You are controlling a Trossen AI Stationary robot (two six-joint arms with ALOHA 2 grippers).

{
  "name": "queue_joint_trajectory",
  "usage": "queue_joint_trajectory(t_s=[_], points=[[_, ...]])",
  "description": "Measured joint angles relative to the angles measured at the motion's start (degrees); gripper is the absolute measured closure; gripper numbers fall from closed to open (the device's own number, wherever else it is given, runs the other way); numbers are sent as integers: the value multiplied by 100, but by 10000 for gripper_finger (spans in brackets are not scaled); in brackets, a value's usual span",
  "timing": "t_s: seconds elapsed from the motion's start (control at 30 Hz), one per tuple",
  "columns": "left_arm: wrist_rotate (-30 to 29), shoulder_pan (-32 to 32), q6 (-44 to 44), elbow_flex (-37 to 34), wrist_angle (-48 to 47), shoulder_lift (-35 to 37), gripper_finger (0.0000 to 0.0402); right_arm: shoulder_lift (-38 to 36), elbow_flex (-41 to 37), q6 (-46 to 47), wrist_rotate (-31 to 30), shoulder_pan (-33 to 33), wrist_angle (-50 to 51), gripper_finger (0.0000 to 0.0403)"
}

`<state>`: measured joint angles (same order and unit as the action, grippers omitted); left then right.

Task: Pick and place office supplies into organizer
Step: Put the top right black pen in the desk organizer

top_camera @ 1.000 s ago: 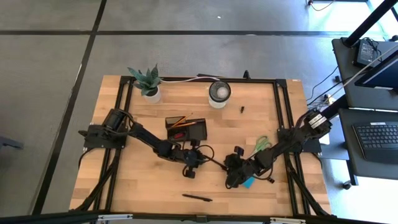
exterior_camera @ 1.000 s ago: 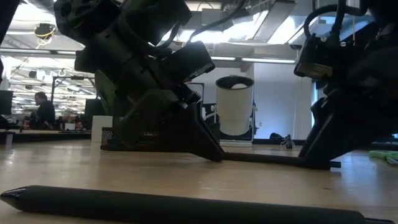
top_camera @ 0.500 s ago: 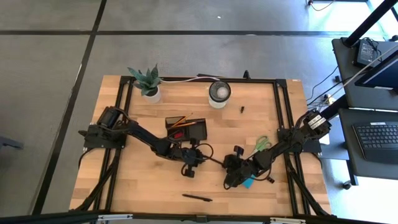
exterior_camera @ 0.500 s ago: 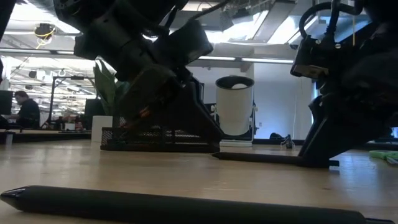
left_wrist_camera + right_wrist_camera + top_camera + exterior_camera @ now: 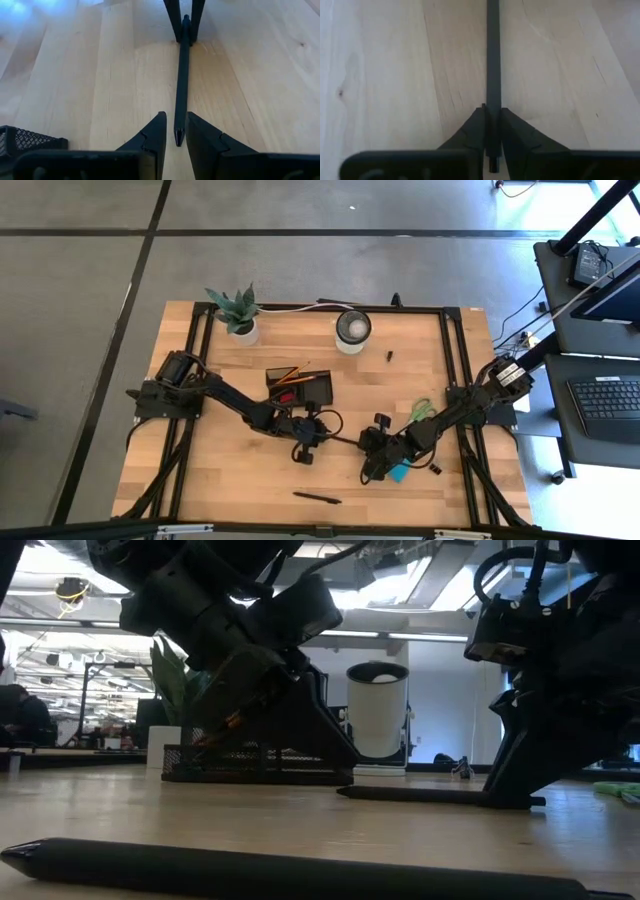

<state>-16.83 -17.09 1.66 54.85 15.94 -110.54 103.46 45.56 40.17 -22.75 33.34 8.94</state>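
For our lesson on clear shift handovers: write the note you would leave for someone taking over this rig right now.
Right gripper: shut on one end of the black pen, which lies at mid-table.
Left gripper: open, fingers just above that pen's tip.
Done: orange pencils sit in the organizer.
Left: this pen, the second pen near the front edge, green scissors and blue sticky pad by the right arm, small black clip near the back.
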Motion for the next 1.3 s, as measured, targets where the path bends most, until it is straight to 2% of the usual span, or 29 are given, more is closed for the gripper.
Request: queue_joint_trajectory(t_s=[0.3,0.63,0.97,1.3], points=[[-3,-1,14,2,4,2,336,25,166,-319,-54,9,124,358],[28,-81,-40,9,-342,311,336,77,1131,-771,51,20,1810,366],[-67,-343,-99,9,-745,891,336,64,1164,-918,-62,11,1793,374],[-165,-377,-238,9,-733,902,336,43,1074,-899,-49,9,1555,400]])
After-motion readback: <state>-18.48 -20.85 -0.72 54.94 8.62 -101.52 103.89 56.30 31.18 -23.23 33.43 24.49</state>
